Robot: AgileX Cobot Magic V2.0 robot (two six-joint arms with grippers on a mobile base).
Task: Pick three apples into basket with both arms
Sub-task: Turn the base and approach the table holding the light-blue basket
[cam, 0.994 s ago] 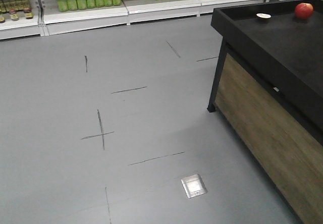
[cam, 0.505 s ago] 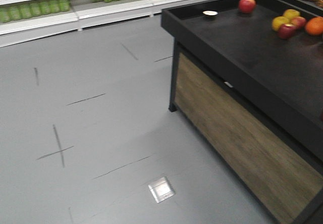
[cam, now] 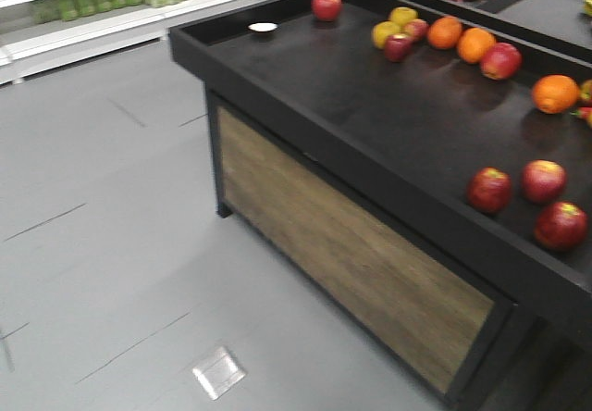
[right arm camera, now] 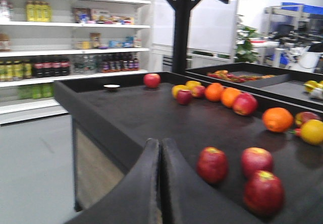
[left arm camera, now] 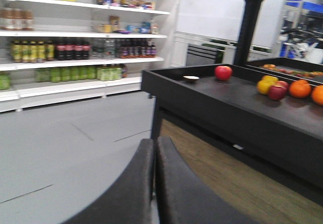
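Three dark red apples lie close together near the front edge of the black display table [cam: 305, 87], at its right end: one [cam: 488, 189], a second [cam: 543, 180] and a third [cam: 561, 225]. In the right wrist view they show as one [right arm camera: 212, 164], another [right arm camera: 257, 161] and the nearest [right arm camera: 263, 192], just right of my right gripper [right arm camera: 161, 142], which is shut and empty, short of the table's edge. My left gripper [left arm camera: 155, 141] is shut and empty over the floor, left of the table's corner. The basket is out of view.
Further back on the table lie oranges [cam: 445, 31], yellow apples [cam: 385, 33], more red apples [cam: 326, 6] and a small white dish [cam: 263, 28]. The table has a raised black rim and a wooden front panel [cam: 351, 254]. Shelves of bottles [left arm camera: 75, 50] line the far wall. A metal plate [cam: 219, 372] is set in the floor.
The front view has swung right and nearer to the table. The table slid from the right edge to fill much of the frame, and the three red apples came into view.
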